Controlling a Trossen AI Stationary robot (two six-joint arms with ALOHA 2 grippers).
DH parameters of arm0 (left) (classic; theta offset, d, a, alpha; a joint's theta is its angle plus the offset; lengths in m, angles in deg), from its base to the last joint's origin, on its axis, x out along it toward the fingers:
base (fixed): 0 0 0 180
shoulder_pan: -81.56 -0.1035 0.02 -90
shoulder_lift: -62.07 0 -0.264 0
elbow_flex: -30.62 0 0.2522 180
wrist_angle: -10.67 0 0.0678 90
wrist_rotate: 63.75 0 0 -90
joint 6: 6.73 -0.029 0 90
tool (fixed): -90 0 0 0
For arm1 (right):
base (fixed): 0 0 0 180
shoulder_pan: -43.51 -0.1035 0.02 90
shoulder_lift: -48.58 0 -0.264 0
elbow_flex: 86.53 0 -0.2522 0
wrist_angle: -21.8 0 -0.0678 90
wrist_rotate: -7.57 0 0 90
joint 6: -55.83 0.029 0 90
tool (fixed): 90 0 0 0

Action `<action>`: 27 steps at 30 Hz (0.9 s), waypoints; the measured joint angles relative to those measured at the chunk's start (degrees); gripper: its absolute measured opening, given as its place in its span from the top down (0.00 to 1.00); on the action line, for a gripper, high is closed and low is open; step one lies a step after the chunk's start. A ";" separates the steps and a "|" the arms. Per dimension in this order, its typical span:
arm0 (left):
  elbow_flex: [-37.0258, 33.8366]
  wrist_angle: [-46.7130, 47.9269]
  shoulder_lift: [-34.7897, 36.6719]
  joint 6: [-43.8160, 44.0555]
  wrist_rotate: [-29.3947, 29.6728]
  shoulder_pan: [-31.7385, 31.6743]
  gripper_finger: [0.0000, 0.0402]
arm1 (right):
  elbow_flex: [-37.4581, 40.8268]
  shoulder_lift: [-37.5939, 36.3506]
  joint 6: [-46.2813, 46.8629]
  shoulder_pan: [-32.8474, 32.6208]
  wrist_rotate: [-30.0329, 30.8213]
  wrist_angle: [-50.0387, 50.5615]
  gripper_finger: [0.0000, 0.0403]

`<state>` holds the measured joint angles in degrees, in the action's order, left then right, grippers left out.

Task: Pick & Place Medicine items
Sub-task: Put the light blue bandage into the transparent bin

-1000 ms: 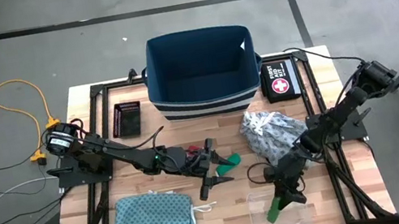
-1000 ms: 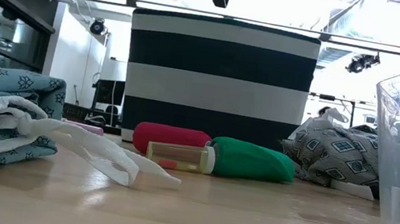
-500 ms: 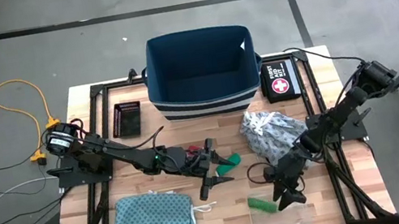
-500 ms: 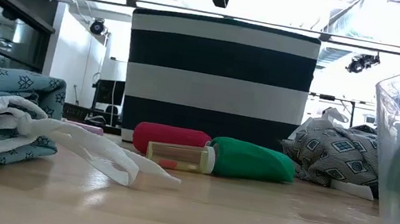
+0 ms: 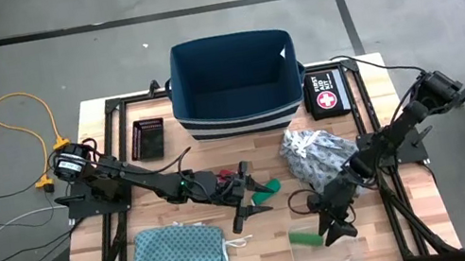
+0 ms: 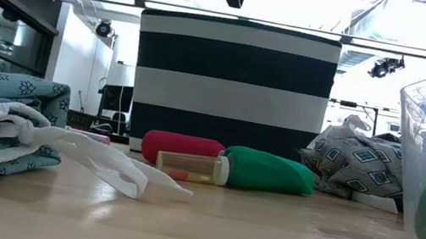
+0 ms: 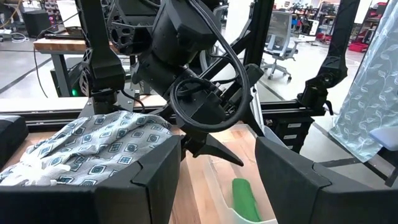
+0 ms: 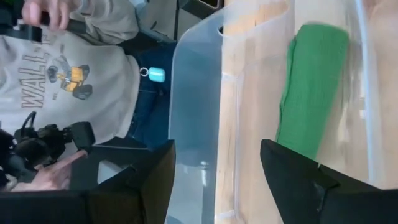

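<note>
One green tube (image 5: 303,235) lies flat on the floor of the clear container (image 5: 326,250), also plain in the right wrist view (image 8: 311,93). My right gripper (image 5: 331,228) hangs open just above it, touching nothing. On the table's middle lie a red-pink tube (image 6: 183,147), a second green tube (image 6: 269,171) and a tiny orange vial (image 6: 193,166) side by side. My left gripper (image 5: 245,192) is open above these pieces, one finger on each side, clear of them. The thin clear sticks do not show plainly.
A blue striped bin (image 5: 236,82) stands at the far middle, with the black first aid pouch (image 5: 325,95) on its right and a dark tray (image 5: 150,137) on its left. Grey cloth (image 5: 314,156) lies right of centre, teal cloth (image 5: 181,255) near left. A person (image 8: 74,74) is beyond the table.
My right gripper has let go of the green tube, which stood tilted in the clear container a second ago. The tube has dropped and now lies flat on the container's floor, left of the gripper. The gripper has not risen.
</note>
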<state>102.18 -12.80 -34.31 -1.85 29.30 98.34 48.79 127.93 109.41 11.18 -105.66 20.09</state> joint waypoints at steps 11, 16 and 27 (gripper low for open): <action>-0.04 6.23 3.91 -1.95 1.47 -0.15 0.50 | 0.00 -3.38 -6.08 9.81 -6.96 -1.77 0.44; -0.04 19.04 10.01 -2.04 5.05 -0.18 0.50 | 0.02 -4.50 -10.59 12.93 -7.19 -1.68 0.44; -0.04 36.65 22.51 0.15 5.07 -0.11 0.50 | 0.00 -4.50 -22.04 19.05 -2.98 -3.10 0.44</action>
<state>102.14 23.85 -11.79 -1.70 34.37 98.23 48.79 123.43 87.37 30.23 -108.64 17.00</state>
